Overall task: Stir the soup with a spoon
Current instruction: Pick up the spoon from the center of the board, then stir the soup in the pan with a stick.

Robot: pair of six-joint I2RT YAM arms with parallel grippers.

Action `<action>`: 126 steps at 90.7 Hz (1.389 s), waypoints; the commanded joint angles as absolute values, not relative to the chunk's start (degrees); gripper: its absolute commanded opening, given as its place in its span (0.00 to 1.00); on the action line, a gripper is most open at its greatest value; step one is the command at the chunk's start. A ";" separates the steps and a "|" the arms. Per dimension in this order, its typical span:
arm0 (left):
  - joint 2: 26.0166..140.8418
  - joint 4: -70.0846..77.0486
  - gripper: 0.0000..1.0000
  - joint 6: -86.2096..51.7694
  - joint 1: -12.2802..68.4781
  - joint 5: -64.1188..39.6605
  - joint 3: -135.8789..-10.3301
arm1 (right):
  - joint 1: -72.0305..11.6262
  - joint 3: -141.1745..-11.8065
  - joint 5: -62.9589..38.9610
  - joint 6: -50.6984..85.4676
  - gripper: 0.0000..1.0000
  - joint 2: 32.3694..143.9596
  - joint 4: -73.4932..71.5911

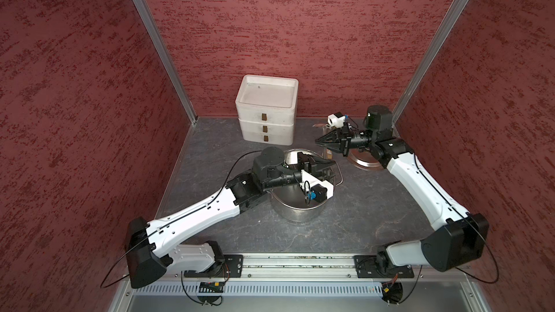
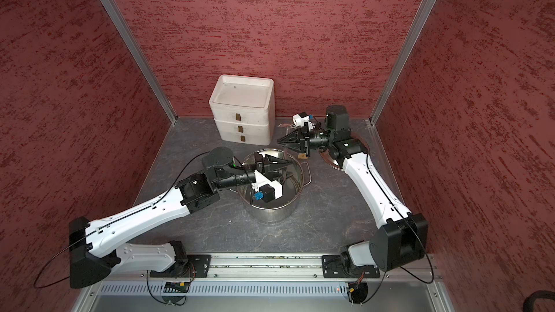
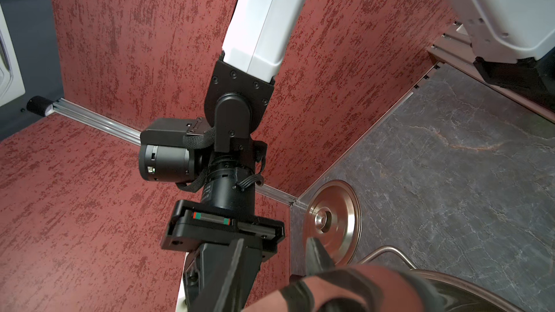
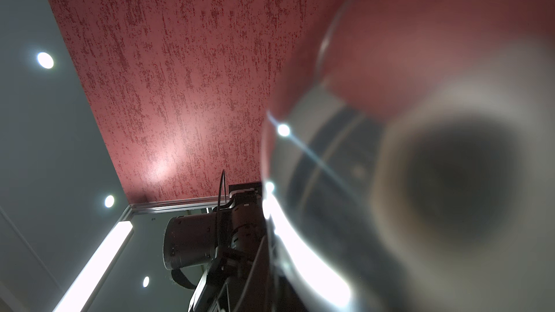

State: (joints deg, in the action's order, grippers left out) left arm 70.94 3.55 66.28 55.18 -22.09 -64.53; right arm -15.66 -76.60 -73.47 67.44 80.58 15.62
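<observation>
Red speckled walls box in a dark grey marbled tabletop (image 1: 360, 205), with a white three-drawer plastic stack (image 1: 265, 109) against the far wall. At centre stands the large shiny stainless-steel stockpot (image 1: 297, 211), and I see no liquid in it. Its round flat steel lid (image 1: 365, 162) lies to the right, partly under my right arm.

My left gripper (image 1: 332, 164) hangs over the pot's mouth at its far right side. In the left wrist view its fingers (image 3: 234, 265) stand narrow with a gap between them, and I cannot tell whether they pinch anything. My right gripper (image 1: 316, 140) hovers just beyond the pot's far right rim, tips nearly together and most likely pinching something thin.

I cannot pick out the long slim silver metal spoon for sure. I judge it is held up above the pot in my right gripper, by the left fingertips. It should be stiff, light and slick, so I would pinch the upper handle across its flat faces, or it will swivel. The empty pot may skate when stirred.
</observation>
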 commanded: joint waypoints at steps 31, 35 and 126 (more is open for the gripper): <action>69.66 9.83 0.00 58.07 55.69 -23.63 -65.64 | -17.01 -76.28 -70.86 64.19 0.24 77.58 15.83; 69.17 11.45 0.00 55.33 55.64 -21.55 -65.38 | -17.00 -76.13 -69.07 61.98 0.39 76.51 16.75; 70.72 -2.21 0.00 8.27 44.11 5.01 -57.32 | -16.96 -58.18 -17.62 36.66 0.95 45.36 29.83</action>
